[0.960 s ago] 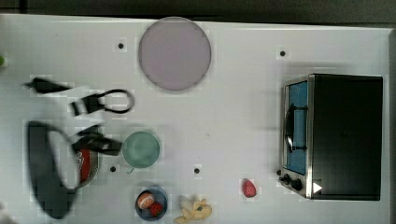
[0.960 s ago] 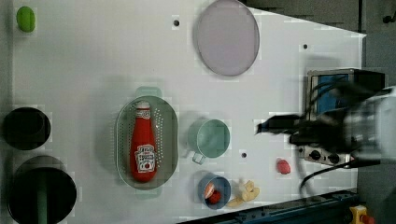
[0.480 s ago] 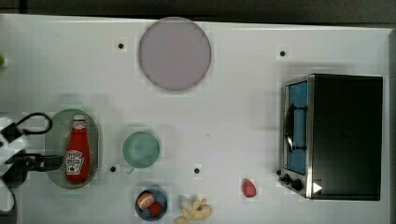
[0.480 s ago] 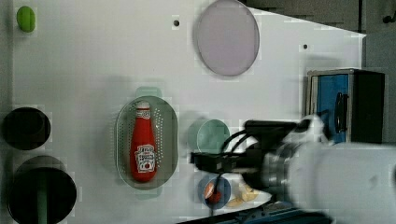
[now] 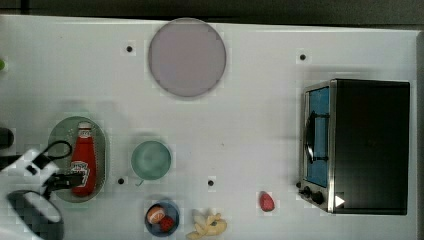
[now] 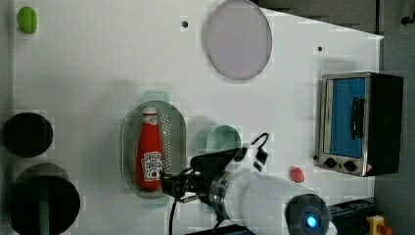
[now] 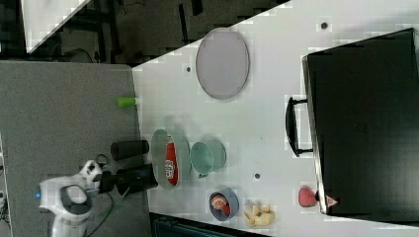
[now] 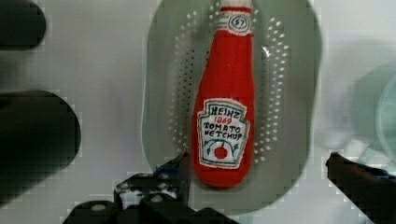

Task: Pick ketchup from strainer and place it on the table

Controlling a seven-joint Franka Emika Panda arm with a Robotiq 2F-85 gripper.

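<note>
Here, ketchup bottle lying flat inside the pale green strainer, cap away from the arm, base end nearest the gripper. Gripper spread wide, one finger on each side of the bottle's base, touching nothing, holding nothing.

Best done, by judgement: lower squarely over the labelled belly, fingers kept off the strainer's rim, close across the narrow width, lift straight up, then set down on bare white table beyond the green cup, which sits just beside the strainer.

Hard to make out: fingertip depth against the strainer's floor; strainer's near rim cut off behind the fingers; top view's arm partly cropped.
</note>
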